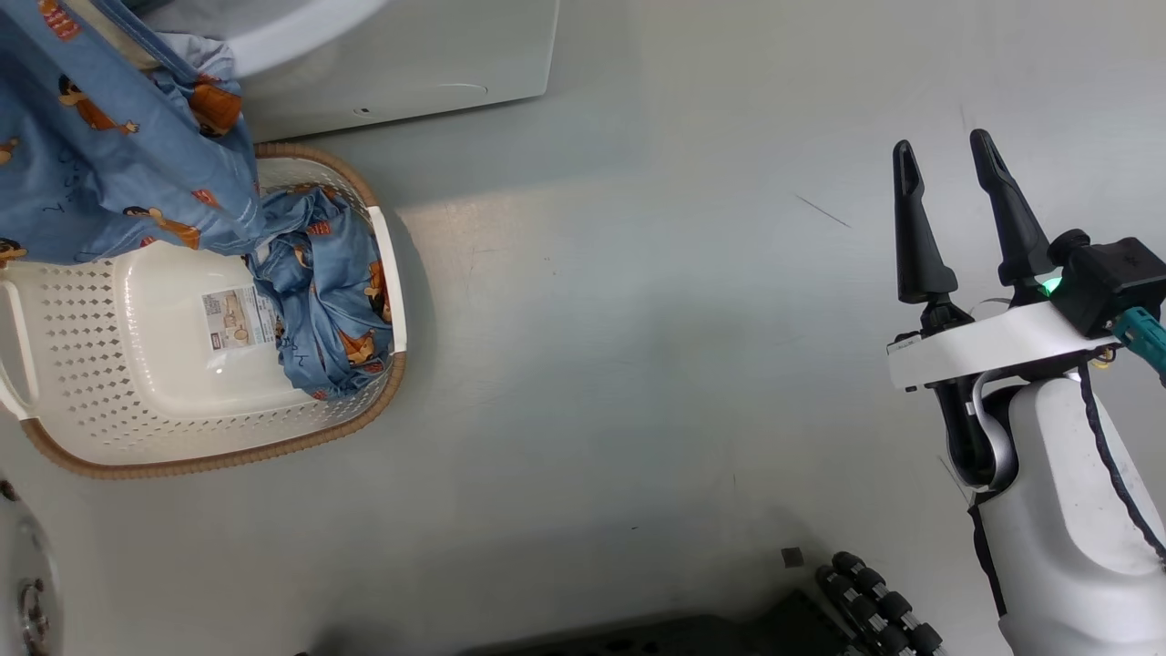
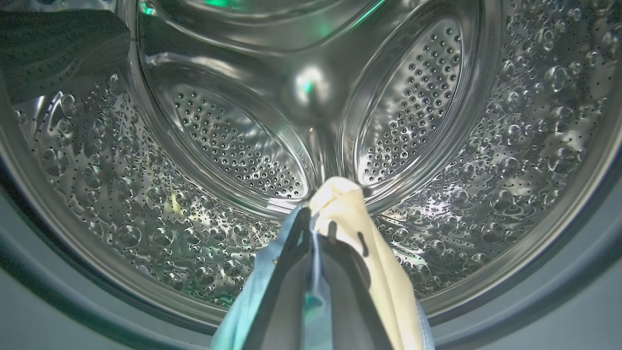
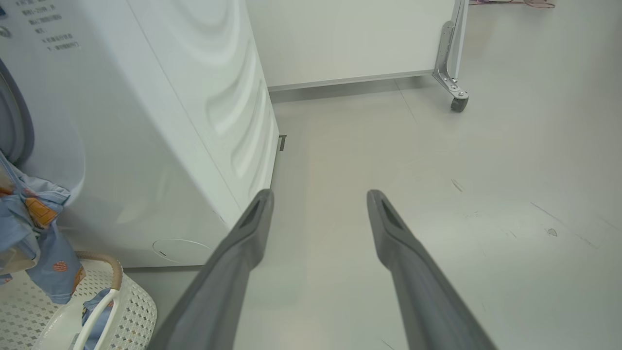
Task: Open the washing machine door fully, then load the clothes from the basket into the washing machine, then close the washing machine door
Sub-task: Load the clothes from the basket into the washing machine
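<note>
The washing machine stands at the top of the head view, and its white side is in the right wrist view. Its steel drum lies open before my left gripper, which is shut on a cream and blue garment at the drum's mouth. That garment hangs down over the basket. More clothes lie bunched at the basket's right end. My right gripper is open over bare floor, far right of the basket. The washing machine door is out of view.
A white panel on a caster stands behind the machine. Dark rollers of my own base sit at the bottom. Grey floor stretches between the basket and my right arm.
</note>
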